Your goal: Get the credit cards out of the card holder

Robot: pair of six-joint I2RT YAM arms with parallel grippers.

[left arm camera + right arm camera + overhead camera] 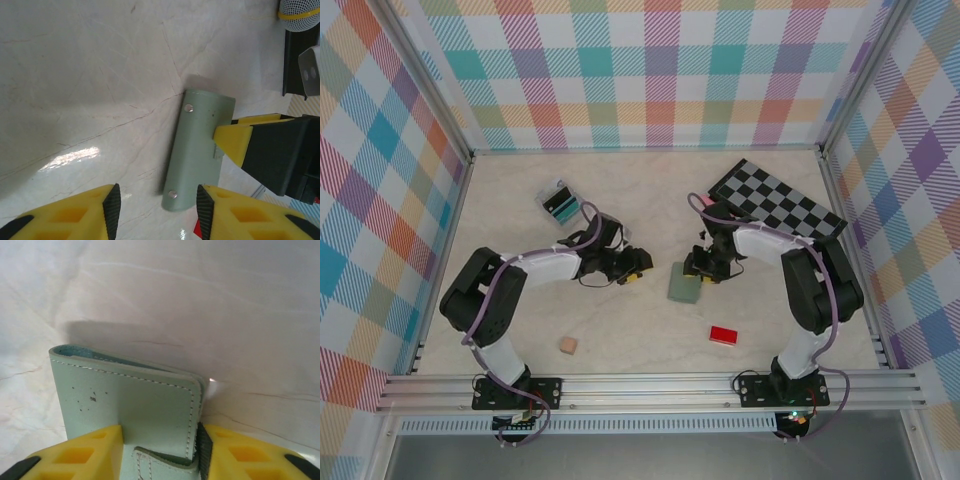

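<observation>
The card holder (684, 287), a pale grey-green bifold, lies closed on the table between my two grippers. No credit cards show; the holder is folded shut. My right gripper (704, 266) stands over its far edge. In the right wrist view the jaws (160, 442) stand partly open: one finger lies over the holder's face (125, 400), the other pad touches its edge, and the clasp tab (162, 460) is between them. My left gripper (638, 262) is open just left of the holder, with bare table between its fingers (157, 202). The holder's folded edge (197, 150) lies just ahead.
A black-and-grey checkered board (777, 200) lies at the back right. A small red block (723, 334) sits in front of the holder, and a tan cube (568, 345) sits front left. A small clear case with teal and dark contents (560, 203) lies back left. Plaid walls enclose the table.
</observation>
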